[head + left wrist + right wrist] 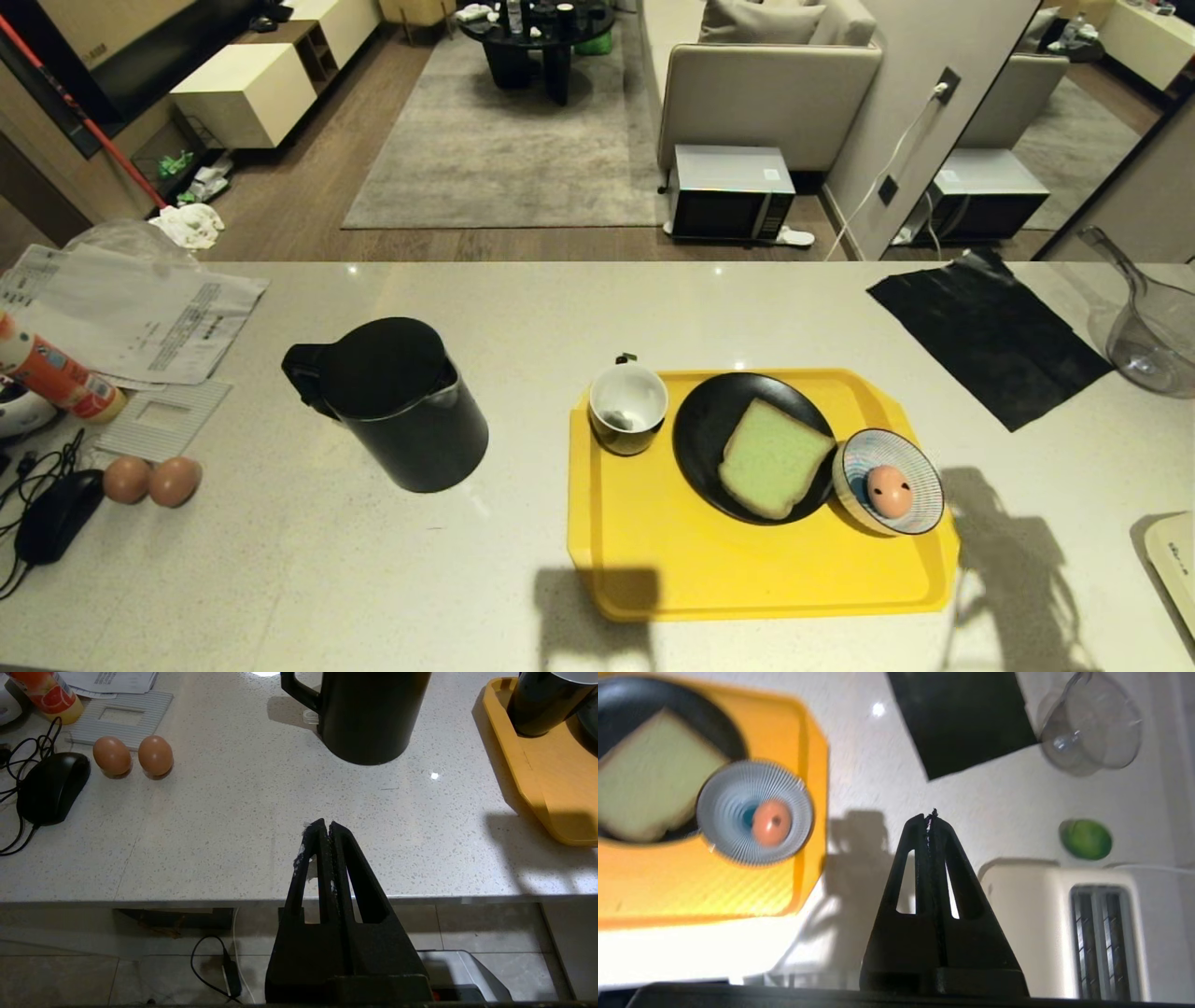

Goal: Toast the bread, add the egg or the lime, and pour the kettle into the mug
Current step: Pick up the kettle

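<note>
**Bread plated, egg in bowl, both grippers empty and closed**

Worktop [523, 579]: pale speckled stone. A yellow tray [653, 551] sits right of centre. On the tray, from the robot's left to right: the mug [628, 408], white inside with something small and dark at the bottom; a black plate [709, 420] carrying the bread [773, 458], lying flat; a blue-and-white striped bowl [920, 485] touching the plate's right edge, with the egg [889, 490] inside it.

The kettle [397, 401] stands upright on the bare worktop, left of the tray and apart from it, lid on, handle turned to the robot's left.

The lime [1085, 838] shows only in the right wrist view, on the worktop just beside the white toaster [1064, 924], well apart from the tray. Both toaster slots look empty.

Left gripper [325, 826]: hangs over the near edge of the worktop, short of the kettle. Fingers pressed together, nothing between them.

Right gripper [928, 816]: above bare worktop between the tray's right edge and the toaster. Fingers pressed together, nothing held. Neither arm appears in the head view.

Other items: two plain brown eggs [151, 480] and a black mouse [56, 513] at far left; papers [140, 313] behind them; a black sheet [990, 336] and a clear jug [1153, 331] at far right.
</note>
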Available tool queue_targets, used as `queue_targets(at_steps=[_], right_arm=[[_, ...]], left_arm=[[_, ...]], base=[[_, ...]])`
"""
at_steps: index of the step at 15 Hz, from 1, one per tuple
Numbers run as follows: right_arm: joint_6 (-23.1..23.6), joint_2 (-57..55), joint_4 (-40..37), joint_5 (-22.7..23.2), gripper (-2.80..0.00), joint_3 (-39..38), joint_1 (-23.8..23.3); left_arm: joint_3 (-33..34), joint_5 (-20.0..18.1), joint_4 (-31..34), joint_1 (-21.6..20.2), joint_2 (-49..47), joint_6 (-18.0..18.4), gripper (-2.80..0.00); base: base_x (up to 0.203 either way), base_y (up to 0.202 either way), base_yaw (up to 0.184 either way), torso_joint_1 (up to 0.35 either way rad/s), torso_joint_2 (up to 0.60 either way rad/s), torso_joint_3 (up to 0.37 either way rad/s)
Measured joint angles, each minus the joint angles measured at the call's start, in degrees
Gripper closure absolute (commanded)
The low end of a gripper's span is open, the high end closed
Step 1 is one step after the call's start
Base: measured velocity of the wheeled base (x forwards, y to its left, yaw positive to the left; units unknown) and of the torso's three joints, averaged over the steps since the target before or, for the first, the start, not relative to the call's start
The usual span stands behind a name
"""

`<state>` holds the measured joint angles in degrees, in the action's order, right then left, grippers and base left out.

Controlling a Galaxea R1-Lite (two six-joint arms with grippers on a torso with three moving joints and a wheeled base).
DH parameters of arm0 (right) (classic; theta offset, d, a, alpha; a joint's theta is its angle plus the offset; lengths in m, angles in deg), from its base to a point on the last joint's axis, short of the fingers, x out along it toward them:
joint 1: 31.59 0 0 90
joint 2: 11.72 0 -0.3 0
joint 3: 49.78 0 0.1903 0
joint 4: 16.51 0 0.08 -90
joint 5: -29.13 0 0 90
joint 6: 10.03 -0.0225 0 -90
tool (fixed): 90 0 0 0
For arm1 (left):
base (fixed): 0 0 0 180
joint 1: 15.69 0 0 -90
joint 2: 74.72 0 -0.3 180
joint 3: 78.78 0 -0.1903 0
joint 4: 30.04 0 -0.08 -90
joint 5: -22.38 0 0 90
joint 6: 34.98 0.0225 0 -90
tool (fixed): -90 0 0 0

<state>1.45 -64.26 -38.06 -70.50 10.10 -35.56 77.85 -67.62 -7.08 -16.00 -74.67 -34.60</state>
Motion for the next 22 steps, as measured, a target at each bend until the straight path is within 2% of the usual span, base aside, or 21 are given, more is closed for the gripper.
queue_targets(at_steps=[8, 11, 15, 19, 22], right_arm=[[-0.18, 23.46, 0.33, 4.21, 0.00, -26.16, 1.54], [-0.63, 33.85, 1.33, 6.48, 0.00, -33.78, 2.24], [-3.42, 44.29, 3.30, 10.64, 0.00, -36.32, 4.34], [-9.04, 50.86, 2.36, 10.23, 0.00, -36.48, 4.37], [-9.86, 52.16, 2.34, 9.84, 0.00, -36.51, 4.37]], left_arm=[[0.00, 0.00, -0.01, -0.02, 0.00, 0.00, 0.00], [0.00, 0.00, -0.01, 0.00, 0.00, 0.01, 0.00], [0.00, 0.00, -0.01, 0.00, 0.00, 0.00, 0.00], [0.00, 0.00, -0.01, -0.02, 0.00, 0.00, 0.00], [0.00, 0.02, -0.01, -0.02, 0.00, -0.03, 0.00]], base=[[0.000, 0.000, 0.000, 0.000, 0.00, 0.000], [0.000, 0.000, 0.000, 0.000, 0.00, 0.000], [0.000, 0.000, 0.000, 0.000, 0.00, 0.000], [0.000, 0.000, 0.000, 0.000, 0.00, 0.000], [0.000, 0.000, 0.000, 0.000, 0.00, 0.000]])
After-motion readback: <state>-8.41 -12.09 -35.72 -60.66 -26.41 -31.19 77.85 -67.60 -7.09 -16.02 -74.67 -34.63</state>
